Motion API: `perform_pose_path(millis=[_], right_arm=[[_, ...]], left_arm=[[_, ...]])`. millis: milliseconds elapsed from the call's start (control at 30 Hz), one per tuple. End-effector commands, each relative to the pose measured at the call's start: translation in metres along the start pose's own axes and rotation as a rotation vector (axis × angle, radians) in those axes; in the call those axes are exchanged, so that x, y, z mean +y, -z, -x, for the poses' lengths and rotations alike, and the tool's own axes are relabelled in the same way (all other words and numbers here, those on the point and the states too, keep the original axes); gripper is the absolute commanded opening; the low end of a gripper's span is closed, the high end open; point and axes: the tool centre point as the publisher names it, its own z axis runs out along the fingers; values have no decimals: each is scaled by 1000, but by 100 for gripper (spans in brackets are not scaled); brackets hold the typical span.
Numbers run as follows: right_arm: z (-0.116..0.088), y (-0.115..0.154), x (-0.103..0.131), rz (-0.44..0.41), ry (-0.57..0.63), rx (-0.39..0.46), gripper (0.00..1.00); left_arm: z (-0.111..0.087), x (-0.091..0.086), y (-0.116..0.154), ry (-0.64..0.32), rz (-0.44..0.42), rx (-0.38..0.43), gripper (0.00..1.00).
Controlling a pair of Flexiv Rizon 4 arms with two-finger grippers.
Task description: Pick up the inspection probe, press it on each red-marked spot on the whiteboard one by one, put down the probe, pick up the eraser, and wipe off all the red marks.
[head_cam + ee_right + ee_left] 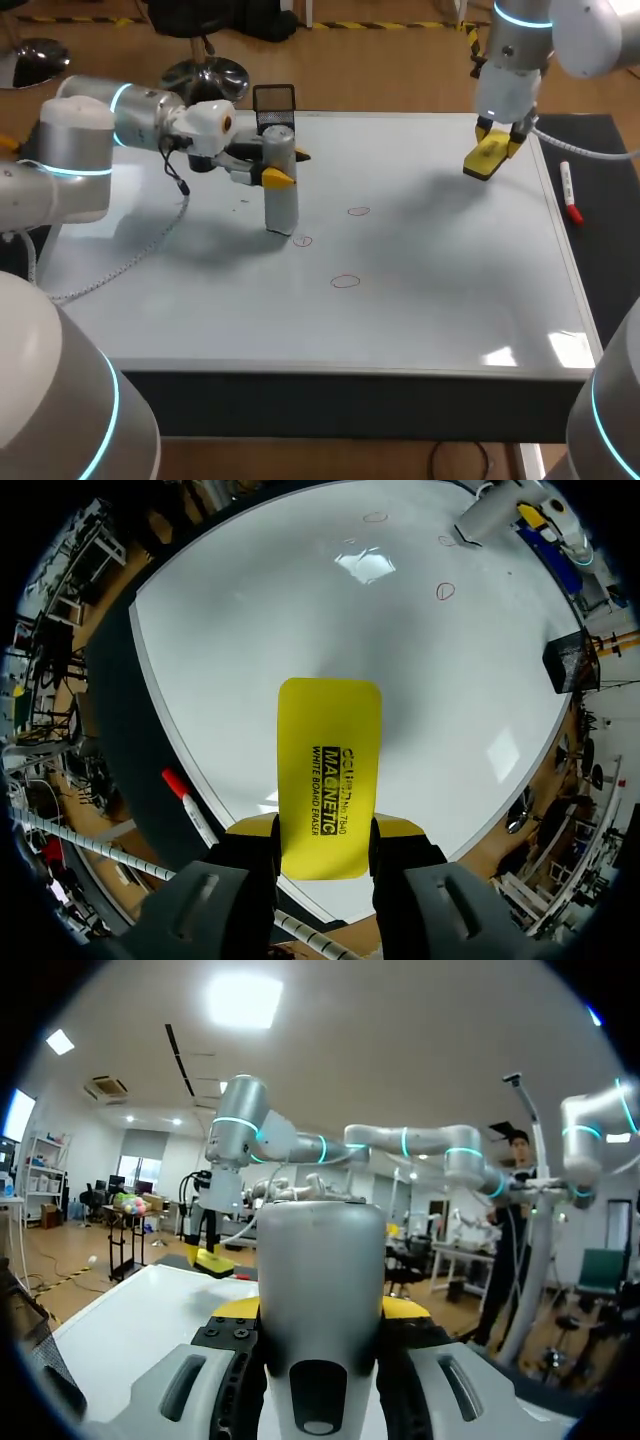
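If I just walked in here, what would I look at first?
Probably the bright yellow eraser, held in the right gripper above the far right part of the whiteboard. Next comes the tall grey probe, held upright by the left gripper left of the middle, beside small red circles.

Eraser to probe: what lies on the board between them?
In the head view, only bare whiteboard lies between the eraser and the probe. One red circle sits just nearside of that line, closer to the probe.
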Motion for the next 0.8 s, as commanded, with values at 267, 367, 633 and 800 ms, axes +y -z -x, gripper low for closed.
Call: perform_pose_path(millis=[267, 367, 633, 800], right_arm=[[-1, 1, 0, -3, 1, 2, 0], [-1, 1, 0, -3, 1, 2, 0], [-1, 1, 0, -3, 1, 2, 0], [-1, 1, 0, -3, 1, 2, 0]], left_arm=[[4, 8, -10, -8, -14, 109, 0], [5, 10, -11, -8, -20, 115, 0], [8, 19, -13, 1, -25, 133, 0], [6, 22, -13, 8, -26, 136, 0]])
